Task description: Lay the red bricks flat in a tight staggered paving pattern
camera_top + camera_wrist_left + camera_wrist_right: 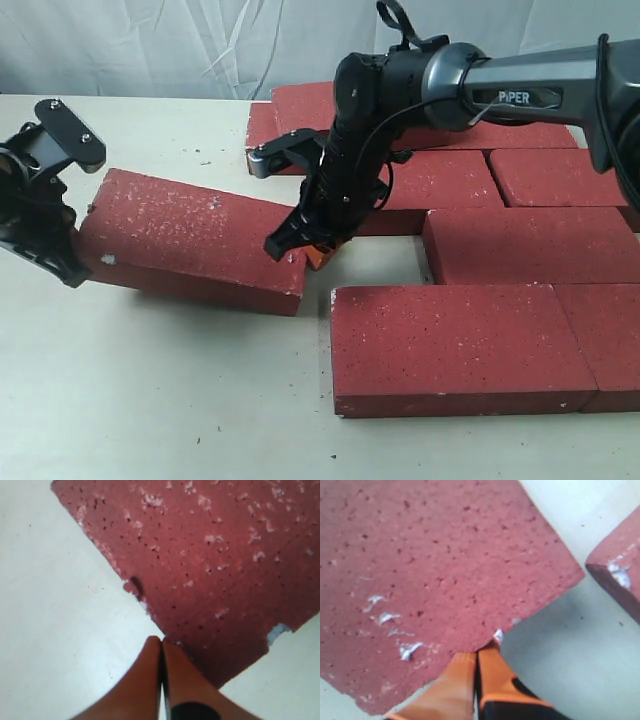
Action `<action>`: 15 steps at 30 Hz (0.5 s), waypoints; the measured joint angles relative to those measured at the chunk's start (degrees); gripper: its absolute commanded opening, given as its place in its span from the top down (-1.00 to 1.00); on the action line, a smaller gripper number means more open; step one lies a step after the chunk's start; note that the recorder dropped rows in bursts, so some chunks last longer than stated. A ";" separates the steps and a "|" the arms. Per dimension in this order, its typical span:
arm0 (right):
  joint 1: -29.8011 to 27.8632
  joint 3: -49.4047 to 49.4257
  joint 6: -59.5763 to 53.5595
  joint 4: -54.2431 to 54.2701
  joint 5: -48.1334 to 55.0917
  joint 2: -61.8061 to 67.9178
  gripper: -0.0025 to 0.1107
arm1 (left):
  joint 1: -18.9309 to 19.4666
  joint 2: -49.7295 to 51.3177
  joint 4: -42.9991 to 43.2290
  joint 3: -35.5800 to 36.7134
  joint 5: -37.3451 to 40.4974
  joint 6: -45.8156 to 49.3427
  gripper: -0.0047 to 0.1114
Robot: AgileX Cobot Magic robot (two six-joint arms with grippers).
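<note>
- Lying flat in staggered rows, most red bricks (pixel 520 245) seem placed.
- One loose brick (pixel 190 240) is held up, tilted, apart from them.
- Fingers pinched together and empty, left gripper (pixel 161 647) and right gripper (pixel 476 655) touch its ends.

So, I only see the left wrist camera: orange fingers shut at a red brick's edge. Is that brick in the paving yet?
Observer: No. In the exterior view that loose brick is held in the air, apart from the laid bricks.
Operator: Is the other arm helping?
Observer: Yes, the right gripper is at the brick's far end, fingers shut too.
Operator: Where could it go?
Observer: Perhaps the gap in the paving beside it.
</note>
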 measured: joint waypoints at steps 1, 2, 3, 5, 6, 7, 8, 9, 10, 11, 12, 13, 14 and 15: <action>0.04 0.00 -0.04 -0.26 0.12 0.00 0.97 | 0.00 -0.20 0.09 0.00 0.08 0.00 0.92; 0.13 0.00 -0.18 -0.57 0.34 0.00 0.97 | 0.00 -0.45 0.09 0.00 0.08 0.00 0.92; 0.13 0.00 -0.29 -1.14 0.48 0.00 0.97 | 0.00 -0.44 -0.01 0.00 0.08 0.00 0.92; 0.38 0.00 -0.17 -3.08 0.57 0.00 0.97 | 0.00 -0.65 -0.58 0.00 0.27 0.00 0.92; 0.62 0.00 0.14 -4.19 0.57 -0.11 0.97 | 0.00 -0.65 -1.04 0.00 0.42 0.00 0.92; 0.74 0.00 0.51 -5.12 0.57 -0.25 0.97 | 0.00 -0.65 -1.32 0.00 0.82 0.00 0.92; 0.87 0.00 0.83 -5.96 0.71 -0.38 0.97 | 0.00 -0.65 -1.45 0.00 1.16 0.00 0.92; 0.96 0.00 0.98 -6.74 0.71 -0.75 0.97 | 0.00 -0.65 -1.45 0.00 1.39 0.00 0.92; 1.10 0.00 1.22 -7.01 1.03 -1.02 0.97 | 0.00 -0.65 -1.45 0.00 1.39 0.00 0.92; 1.10 0.00 1.20 -7.25 1.30 -1.38 0.97 | 0.15 -0.65 -1.55 0.00 1.39 0.00 0.92; 1.23 0.00 1.35 -7.43 1.55 -1.99 0.97 | 0.51 -0.65 -1.70 0.00 1.43 0.00 0.92; 1.23 0.00 1.35 -7.55 1.84 -2.42 0.97 | 1.01 -0.65 -1.83 0.00 1.43 0.00 0.92; 1.35 0.00 1.35 -7.80 2.09 -3.09 0.97 | 1.68 -0.65 -1.92 0.00 1.43 0.00 0.92; 1.35 -0.13 1.35 -8.11 2.23 -3.77 0.97 | 2.43 -0.65 -2.40 0.00 1.19 0.00 0.92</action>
